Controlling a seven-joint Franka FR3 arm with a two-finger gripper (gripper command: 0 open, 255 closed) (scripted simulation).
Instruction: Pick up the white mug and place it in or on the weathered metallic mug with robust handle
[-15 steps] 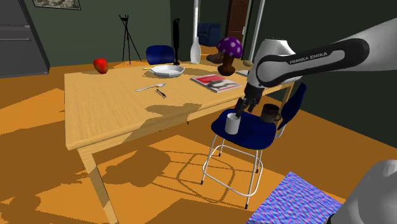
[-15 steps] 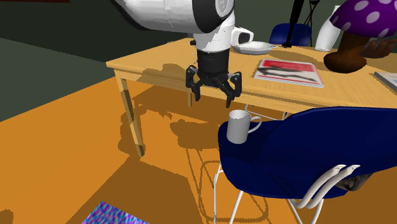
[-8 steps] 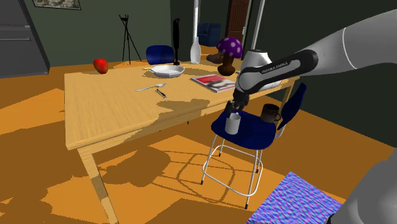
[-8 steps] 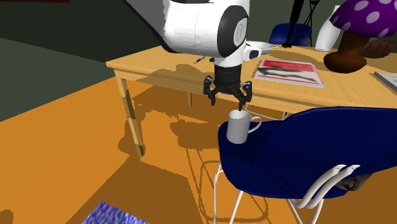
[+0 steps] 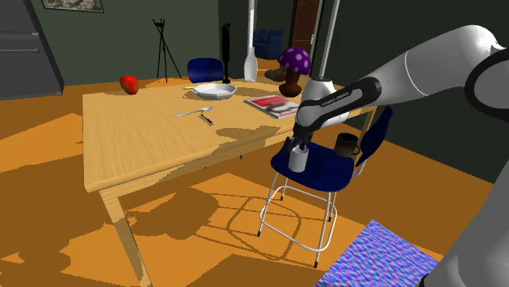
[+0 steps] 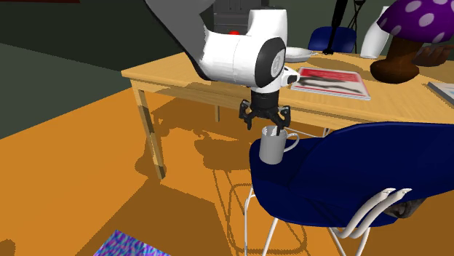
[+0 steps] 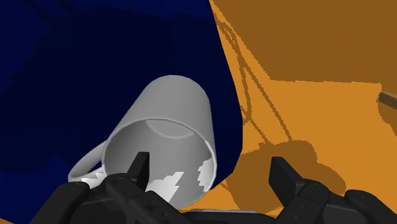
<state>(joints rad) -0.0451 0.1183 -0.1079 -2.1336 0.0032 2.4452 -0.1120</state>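
The gripper (image 6: 265, 125) hangs just above the white mug (image 6: 272, 148), right of centre in the second exterior view. Its fingers are spread wide and clasp nothing; in the wrist view one finger (image 7: 140, 163) sits over the mug's mouth and the other outside its wall. The mug stands upright close to the edge of the blue chair seat (image 5: 325, 169), with the dark metallic mug (image 5: 347, 145) to its right in the shoulder view. A finger catching the rim, or an off-centre pinch on that thin wall, could likely tip the mug or shove it off onto the orange floor (image 6: 87, 167).
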